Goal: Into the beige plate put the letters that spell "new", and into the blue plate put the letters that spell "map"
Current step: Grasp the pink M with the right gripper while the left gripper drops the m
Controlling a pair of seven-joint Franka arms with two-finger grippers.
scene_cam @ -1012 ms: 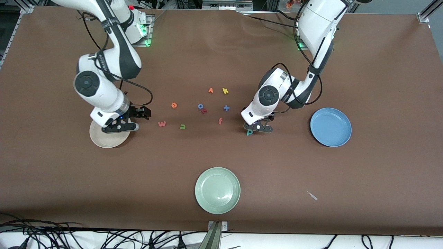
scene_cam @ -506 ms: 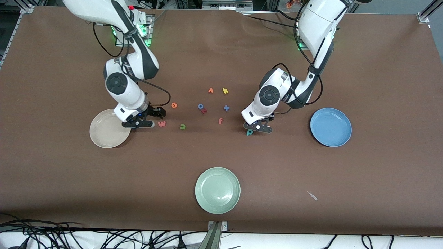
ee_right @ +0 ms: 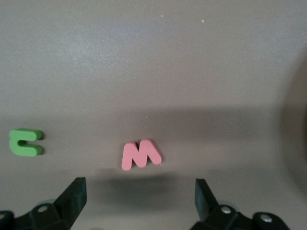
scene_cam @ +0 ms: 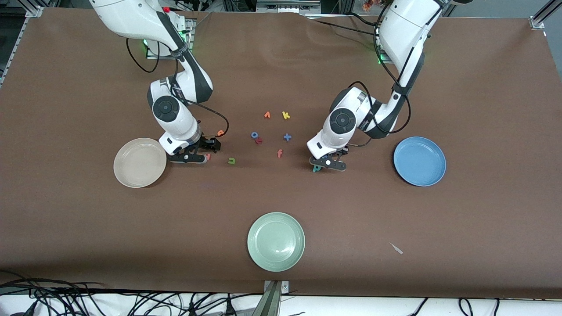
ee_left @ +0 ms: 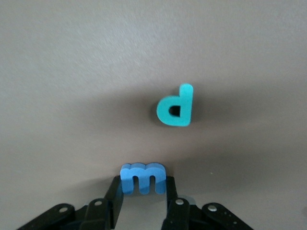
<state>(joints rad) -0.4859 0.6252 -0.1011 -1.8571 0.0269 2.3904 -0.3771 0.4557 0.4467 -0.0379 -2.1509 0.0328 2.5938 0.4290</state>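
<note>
My left gripper (scene_cam: pixel 327 163) is down at the table and shut on a blue "m" (ee_left: pixel 143 178), one finger against each side of it. Just beside it lies the teal "p" (scene_cam: pixel 315 168), which also shows in the left wrist view (ee_left: pixel 176 106). The blue plate (scene_cam: pixel 419 161) sits toward the left arm's end. My right gripper (scene_cam: pixel 193 157) hangs open, low over the pink "w" (ee_right: pixel 140 154), its fingers wide on either side. The green "n" (scene_cam: pixel 232 161) lies beside it. The orange "e" (scene_cam: pixel 221 132) is partly hidden by the gripper. The beige plate (scene_cam: pixel 139 162) holds nothing.
Other letters lie mid-table: an orange "v" shape (scene_cam: pixel 267 115), a yellow "k" (scene_cam: pixel 286 115), a blue "o" (scene_cam: pixel 254 134), a blue plus (scene_cam: pixel 287 137) and an orange "f" (scene_cam: pixel 279 153). A pale green plate (scene_cam: pixel 275 241) sits nearer the front camera.
My right gripper has moved from over the beige plate to over the pink "w", still open. The left gripper stayed in place and closed on the blue "m".
</note>
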